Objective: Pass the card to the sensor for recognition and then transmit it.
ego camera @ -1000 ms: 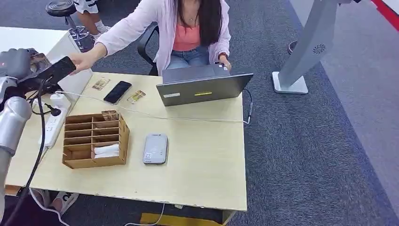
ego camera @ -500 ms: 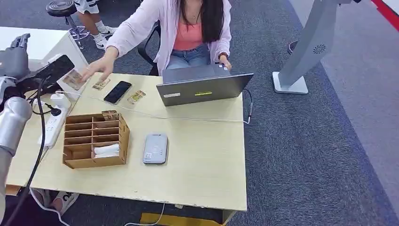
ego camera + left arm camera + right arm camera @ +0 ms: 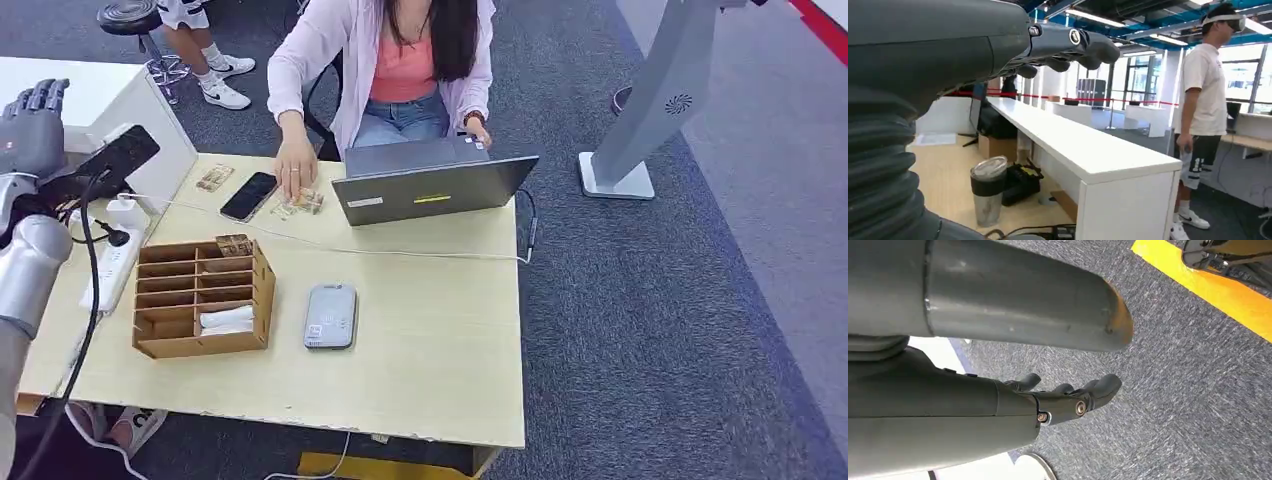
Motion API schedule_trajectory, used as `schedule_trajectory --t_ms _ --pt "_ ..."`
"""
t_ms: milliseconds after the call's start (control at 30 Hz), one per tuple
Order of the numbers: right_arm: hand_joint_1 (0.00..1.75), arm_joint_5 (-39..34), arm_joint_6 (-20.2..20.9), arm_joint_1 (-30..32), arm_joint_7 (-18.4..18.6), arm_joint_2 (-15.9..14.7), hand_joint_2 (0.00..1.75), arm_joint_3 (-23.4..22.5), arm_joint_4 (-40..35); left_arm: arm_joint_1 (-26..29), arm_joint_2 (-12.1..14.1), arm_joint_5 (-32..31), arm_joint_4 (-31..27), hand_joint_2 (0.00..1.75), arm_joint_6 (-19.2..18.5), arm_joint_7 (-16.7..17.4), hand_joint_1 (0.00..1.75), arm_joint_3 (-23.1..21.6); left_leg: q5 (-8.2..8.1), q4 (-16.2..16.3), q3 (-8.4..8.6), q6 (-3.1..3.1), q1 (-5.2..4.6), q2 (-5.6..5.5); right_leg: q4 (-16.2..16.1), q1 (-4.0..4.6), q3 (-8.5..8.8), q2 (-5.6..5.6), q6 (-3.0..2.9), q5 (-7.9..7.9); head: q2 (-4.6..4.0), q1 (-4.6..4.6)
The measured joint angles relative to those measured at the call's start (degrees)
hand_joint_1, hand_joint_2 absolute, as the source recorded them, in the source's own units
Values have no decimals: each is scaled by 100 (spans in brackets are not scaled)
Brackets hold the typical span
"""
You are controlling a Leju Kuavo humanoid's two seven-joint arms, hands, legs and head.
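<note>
The left hand is raised at far left, fingers spread, holding nothing; the right hand hangs loosely curled, empty. The person's hand rests on a card, so the handover looks done; next comes fetching another card from the wooden organizer.

The left hand hangs empty, fingers apart, above a white counter.

- No text, number or brand can be read anywhere.
- The laptop, upper middle of the head view, carries a yellow sticker and a pale label, both too small to read.
- The grey card reader on the tabletop bears a small unreadable mark.
</note>
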Motion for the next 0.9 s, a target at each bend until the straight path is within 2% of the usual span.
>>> schedule_trajectory --t_ms 167,200,267,333,400,467,500,567,667,767,900 --pt "0 -55 -24 0 9 0 0 0 0 430 9 405 -377 175 210 -410 0 184 0 -1 -1 0 0 0 0 0 2 1 0 0 0 0" --pt "0 -102 -39 0 4 0 0 -6 0 643 15 747 -616 175 219 -669 0 259 -1 -2 3 0 -2 1 0 -2 4 1 0 0 0 4" --pt "0 -192 -55 1 -18 0 0 -37 0 1398 63 1703 -1458 175 146 -1191 0 505 -13 -8 19 1 -8 24 1 -9 11 26 -1 -4 0 2" --pt "0 -256 -59 14 -20 0 0 -70 0 2396 90 2943 -2600 175 -55 -1669 0 914 -32 -8 35 -5 -8 68 1 -9 14 65 -9 -12 0 2" --pt "0 -332 -83 40 -48 0 0 -131 0 3556 103 4477 -3690 175 -475 -2198 0 1446 -66 -13 49 -9 -8 118 3 -12 22 115 -13 -22 0 4" --pt "0 -422 -137 80 -87 0 0 -201 0 4629 92 5621 -4697 175 -1043 -2583 0 2215 -90 -10 72 -20 -4 160 2 -12 16 154 -16 -44 0 -11" --pt "0 -444 -155 107 -101 0 0 -221 0 5045 59 6035 -5020 175 -1332 -2685 0 2572 -94 -10 69 -20 -3 158 1 -11 15 156 -18 -49 0 -13" --pt "0 -474 -166 124 -103 0 0 -284 0 5714 -26 6727 -5610 175 -2045 -2789 0 3357 -101 -10 64 -12 -2 135 1 -5 20 133 -9 -70 0 -9" --pt "0 -483 -166 124 -96 2 0 -323 0 6200 -230 7180 -5980 175 -2890 -2722 0 4568 -103 -11 58 -10 0 88 1 -3 24 93 -5 -90 0 -9" --pt "0 -465 -166 116 -81 2 0 -332 0 6403 -363 7237 -6052 175 -3200 -2700 0 5384 -102 -11 58 -10 3 60 1 0 36 62 -6 -92 0 -9" --pt "0 -461 -168 96 -98 4 0 -334 0 6438 -562 7331 -6026 175 -3377 -2619 0 6099 -99 -11 58 -10 4 39 1 1 47 40 -6 -91 0 -2"
